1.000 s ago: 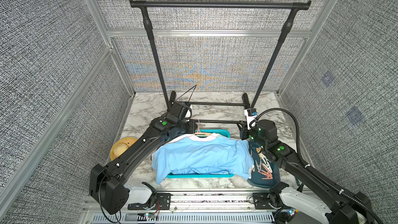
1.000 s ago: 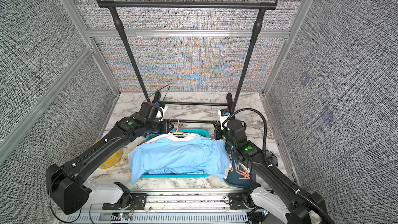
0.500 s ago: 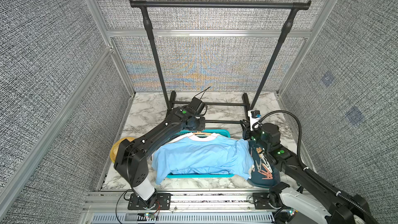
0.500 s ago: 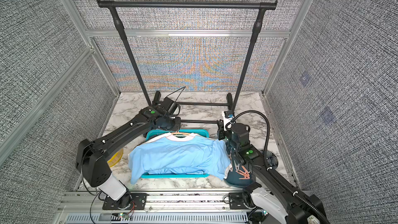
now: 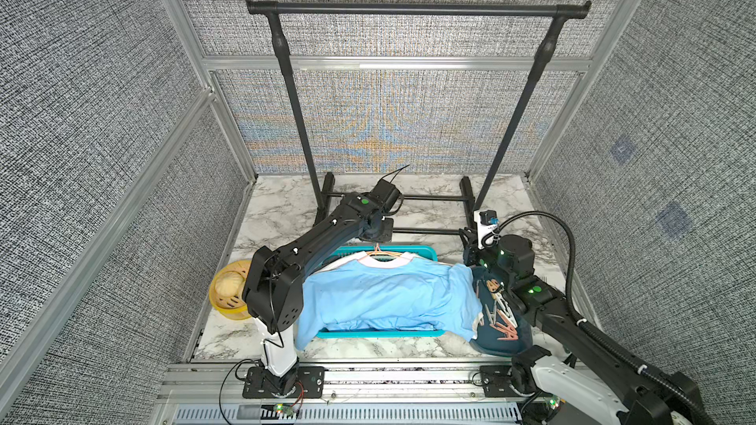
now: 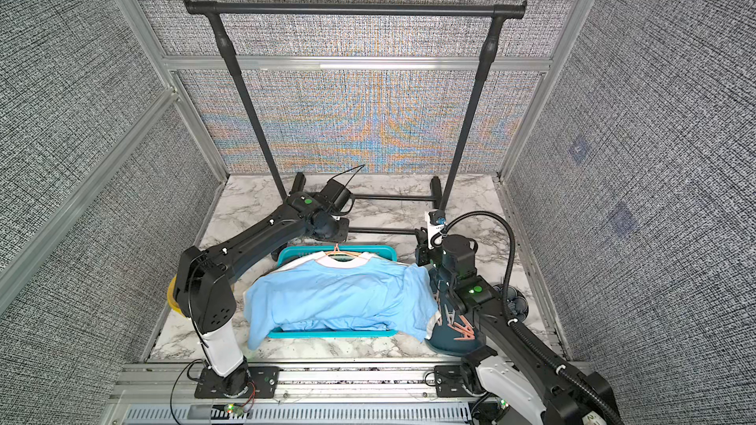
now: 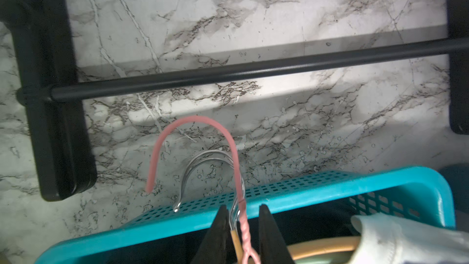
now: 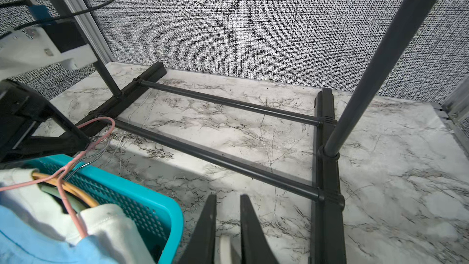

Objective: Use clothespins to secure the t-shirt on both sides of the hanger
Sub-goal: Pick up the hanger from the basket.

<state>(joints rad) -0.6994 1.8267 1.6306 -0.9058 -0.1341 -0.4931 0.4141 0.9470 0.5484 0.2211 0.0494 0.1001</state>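
A light blue t-shirt lies draped over a teal basket on a pink wire hanger. The hanger's hook sticks out past the basket rim. My left gripper is narrowly open. Its jaws stand on either side of the pink twisted neck and a silver hanger's neck, with a small gap on one side. At the basket's right corner, my right gripper is shut on a white clothespin. More clothespins lie in a dark blue bowl.
A black garment rack stands at the back, its base bars lying on the marble table just beyond the basket. White shirts on other hangers lie under the blue one. A yellow basket sits at the left, behind my left arm.
My left arm has come down a little from beside the hanger hook, and its jaws have narrowed slightly around the neck. My right arm has barely shifted.
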